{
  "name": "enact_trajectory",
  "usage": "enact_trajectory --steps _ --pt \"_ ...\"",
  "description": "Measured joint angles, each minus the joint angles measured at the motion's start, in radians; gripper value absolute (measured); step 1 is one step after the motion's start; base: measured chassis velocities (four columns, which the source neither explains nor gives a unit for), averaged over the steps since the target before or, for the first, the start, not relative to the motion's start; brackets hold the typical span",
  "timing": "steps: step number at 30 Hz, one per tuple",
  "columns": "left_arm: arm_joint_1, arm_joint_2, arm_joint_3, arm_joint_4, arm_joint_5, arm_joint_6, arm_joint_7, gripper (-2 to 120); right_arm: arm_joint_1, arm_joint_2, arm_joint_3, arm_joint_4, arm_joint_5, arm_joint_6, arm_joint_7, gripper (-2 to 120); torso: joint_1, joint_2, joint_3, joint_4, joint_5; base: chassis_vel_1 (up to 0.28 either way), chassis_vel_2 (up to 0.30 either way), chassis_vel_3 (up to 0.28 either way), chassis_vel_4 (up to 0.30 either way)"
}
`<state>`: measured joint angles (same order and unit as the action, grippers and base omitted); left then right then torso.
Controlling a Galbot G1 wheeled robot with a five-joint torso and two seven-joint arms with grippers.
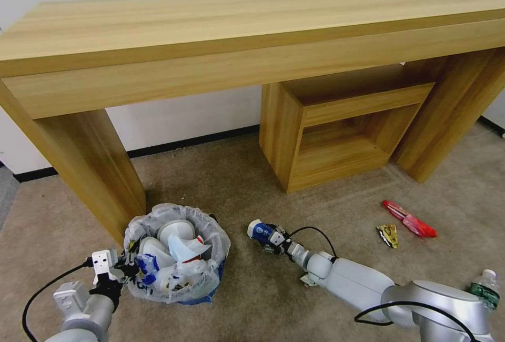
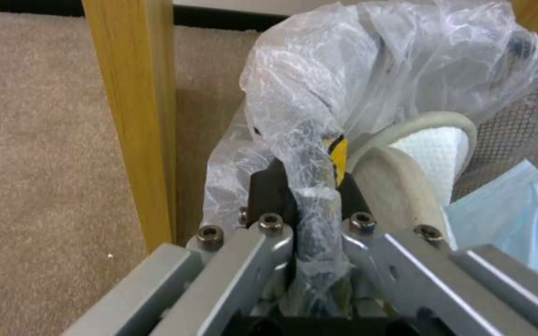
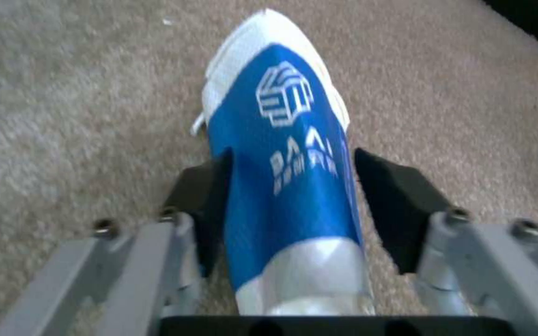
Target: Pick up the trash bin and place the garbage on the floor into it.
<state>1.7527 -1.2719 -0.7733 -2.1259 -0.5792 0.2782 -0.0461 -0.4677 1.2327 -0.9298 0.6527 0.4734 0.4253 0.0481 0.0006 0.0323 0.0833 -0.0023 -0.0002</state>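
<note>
Carpet (image 1: 247, 310) in beige spreads under a long wooden desk (image 1: 252, 26), and you see the bin (image 1: 176, 252) standing on it beside the desk's left leg (image 1: 89, 168). A clear plastic bag (image 2: 369, 79) lines the bin's rim, and two white slippers (image 1: 176, 234) and other litter lie inside. Your left gripper (image 2: 309, 198) sits at the bin's near-left edge; its jaws are clamped on a bunched fold of the bag at the rim. Your right gripper (image 3: 291, 196) reaches low across the carpet, just right of the bin. Between its jaws lies a blue-and-white cup (image 3: 281, 154) on its side; one jaw touches the cup wall, the other stands a little off it, so the jaws are spread around the cup rather than pressed tight. Farther right on the carpet you find a red wrapper (image 1: 409, 219) and, near it, a small yellow wrapper (image 1: 388, 235). A plastic bottle (image 1: 485, 288) shows at the right edge beside your right arm. A small open wooden cabinet (image 1: 336, 126) stands under the desk
</note>
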Motion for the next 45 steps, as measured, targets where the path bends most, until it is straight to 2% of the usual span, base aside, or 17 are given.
enact_trajectory --steps 1,11,15,17,20,21,24,25,28,30,32,36,38,39,42,43,45 --pt "0.000 0.000 0.000 0.000 0.000 0.000 0.000 3 0.000 0.000 0.000 0.000 0.000 0.000 0.000 48 0.000 0.000 0.000 0.0000 0.0000 0.000 0.000 0.000 0.000" --pt "-0.013 -0.006 0.013 0.019 0.009 -0.005 0.001 3 -0.030 -0.053 0.046 0.019 -0.011 0.002 0.008 10 0.000 0.000 0.000 0.0002 0.0003 0.000 0.000 0.000 0.000" --pt "-0.018 -0.006 0.013 0.027 0.015 -0.006 0.001 3 -0.044 -0.098 0.081 0.076 0.010 0.007 0.011 6 0.000 0.000 0.000 0.0000 0.0004 0.000 0.000 0.000 0.000" --pt "-0.019 -0.004 0.011 0.029 0.015 -0.006 0.001 3 -0.051 -0.129 0.104 0.127 0.032 0.014 0.011 6 0.000 0.000 0.000 -0.0005 0.0001 0.000 0.000 0.000 0.000" --pt "-0.019 -0.001 0.008 0.032 0.016 -0.005 0.001 3 -0.059 -0.185 0.185 0.258 0.068 0.100 -0.018 6 0.000 0.000 0.000 0.0000 0.0007 0.000 0.000 0.000 0.000" --pt "-0.019 -0.001 0.008 0.032 0.016 -0.005 0.001 3 -0.059 -0.185 0.185 0.258 0.068 0.100 -0.018 6 0.000 0.000 0.000 0.0000 0.0007 0.000 0.000 0.000 0.000" --pt "-0.019 0.002 0.006 0.033 0.016 -0.003 -0.001 3 -0.053 -0.261 0.246 0.450 0.147 0.141 -0.071 6 0.000 0.000 0.000 -0.0001 -0.0002 0.000 0.000 0.000 0.000" --pt "-0.019 0.002 0.006 0.033 0.016 -0.003 -0.001 3 -0.053 -0.261 0.246 0.450 0.147 0.141 -0.071 6 0.000 0.000 0.000 -0.0001 -0.0002 0.000 0.000 0.000 0.000" --pt "-0.021 0.002 0.006 0.032 0.015 -0.002 -0.001 3 -0.016 -0.328 0.270 0.694 0.242 0.182 -0.150 6 0.000 0.000 0.000 0.0000 -0.0001 0.000 0.000 0.000 0.000" --pt "-0.022 0.002 0.007 0.032 0.015 0.000 -0.001 3 -0.003 -0.341 0.270 0.742 0.262 0.187 -0.170 6 0.000 0.000 0.000 0.0001 0.0000 0.000 0.000 0.000 0.000" --pt "-0.026 0.002 0.008 0.028 0.015 0.001 -0.003 3 0.049 -0.373 0.250 0.903 0.318 0.195 -0.210 6 0.000 0.000 0.000 0.0002 0.0000 0.000 0.000 0.000 0.000" --pt "-0.029 0.002 0.008 0.025 0.015 0.004 -0.004 3 0.102 -0.387 0.212 1.014 0.349 0.193 -0.217 6 0.000 0.000 0.000 -0.0001 0.0002 0.000 0.000 0.000 0.000" --pt "-0.032 0.002 0.008 0.016 0.014 0.007 -0.007 3 0.190 -0.399 0.118 1.118 0.368 0.185 -0.217 6 0.000 0.000 0.000 0.0002 0.0001 0.000 0.000 0.000 0.000" --pt "-0.032 0.002 0.008 0.016 0.014 0.007 -0.007 3 0.190 -0.399 0.118 1.118 0.368 0.185 -0.217 6 0.000 0.000 0.000 0.0002 0.0001 0.000 0.000 0.000 0.000" --pt "-0.032 0.001 0.005 0.002 0.012 0.010 -0.010 3 0.287 -0.403 -0.040 1.166 0.373 0.176 -0.214 6 0.000 0.000 0.000 0.0000 0.0002 0.000 0.000 0.000 0.000" --pt "-0.032 0.001 0.005 0.002 0.012 0.010 -0.010 3 0.287 -0.403 -0.040 1.166 0.373 0.176 -0.214 6 0.000 0.000 0.000 0.0000 0.0002 0.000 0.000 0.000 0.000" --pt "-0.030 -0.002 0.003 -0.007 0.012 0.010 -0.010 3 0.333 -0.399 -0.123 1.164 0.373 0.169 -0.203 6 0.000 0.000 0.000 0.0000 0.0001 0.000 0.000 0.000 0.000"
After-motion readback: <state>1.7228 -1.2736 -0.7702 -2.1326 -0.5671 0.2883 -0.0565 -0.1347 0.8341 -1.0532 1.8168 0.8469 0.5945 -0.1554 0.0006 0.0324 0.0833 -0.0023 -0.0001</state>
